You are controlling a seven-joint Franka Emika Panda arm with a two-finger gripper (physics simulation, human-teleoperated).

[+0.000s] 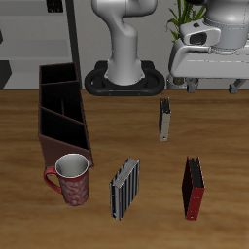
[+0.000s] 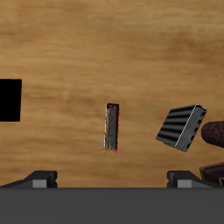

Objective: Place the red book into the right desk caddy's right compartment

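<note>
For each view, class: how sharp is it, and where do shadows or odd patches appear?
Exterior view: even light, slightly soft, faint shadows under the red book and mug. Wrist view: sharp wood grain, a plain black square with no detail, dark pincer fingertips along the edge.

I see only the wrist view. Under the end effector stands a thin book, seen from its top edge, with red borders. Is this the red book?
Observer: Yes. In the exterior view the red book shows a bright red cover and stands upright near the table's front edge.
Operator: Where is the right desk caddy?
Observer: The right desk caddy stands past the striped book, just behind the mug, and runs from front to back.
Operator: Is there any other book?
Observer: A beige book stands upright farther back, toward the robot's base.
</note>
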